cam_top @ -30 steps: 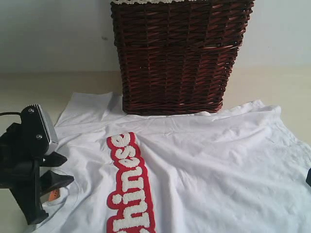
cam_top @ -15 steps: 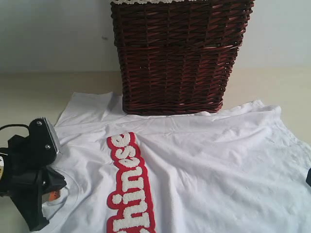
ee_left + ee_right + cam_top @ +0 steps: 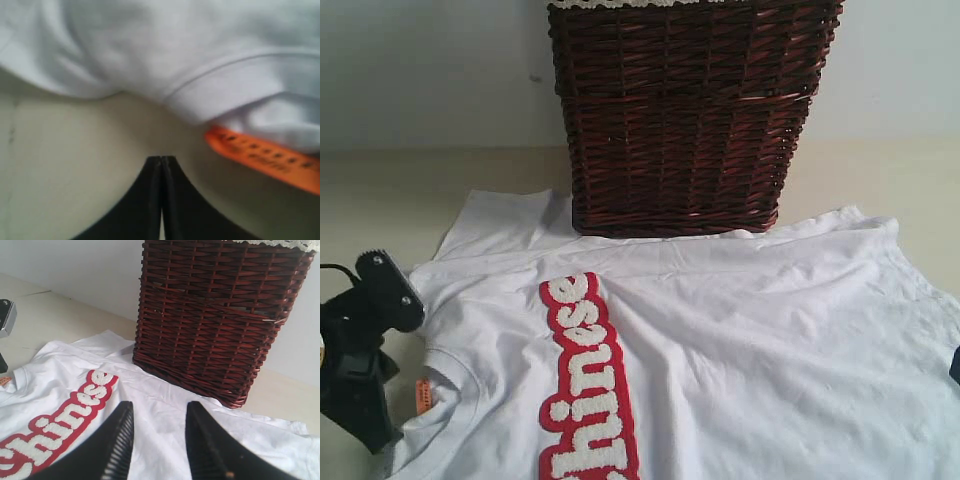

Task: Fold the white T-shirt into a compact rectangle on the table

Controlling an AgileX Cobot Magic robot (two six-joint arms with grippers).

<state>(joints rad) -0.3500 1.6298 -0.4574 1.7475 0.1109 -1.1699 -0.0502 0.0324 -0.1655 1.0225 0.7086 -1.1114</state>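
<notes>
Shirt (image 3: 750, 340) lay flat and unfolded on the table (image 3: 380, 190), directly in front of the basket (image 3: 690, 110), with its far hem against the basket's foot.

Exterior view: a second earlier the left claw (image 3: 378, 366) stood over the collar with jaws apart. It had since dropped and drawn off to the shirt's edge, on the side of the basket's left corner. The collar was now uncovered, and the orange tag (image 3: 422, 393) showed inside it. The red-edged lettering (image 3: 585, 380) ran away from the basket. The cloth was soft cotton with shallow creases. The lettering looked fuzzy and raised. The basket was stiff dark wicker, box-shaped, with a lace trim at its rim.

Left wrist view: the jaws were clenched tip to tip with nothing between them. The ribbed collar and the tag lay just beyond the tips, over bare matte table. Judgement: the pinch missed the collar, so no fold has begun and a fresh grasp is needed.

Right wrist view: the right claw (image 3: 157, 440) hung released over the shirt, near the basket's front, with its ridged pads apart and empty.
</notes>
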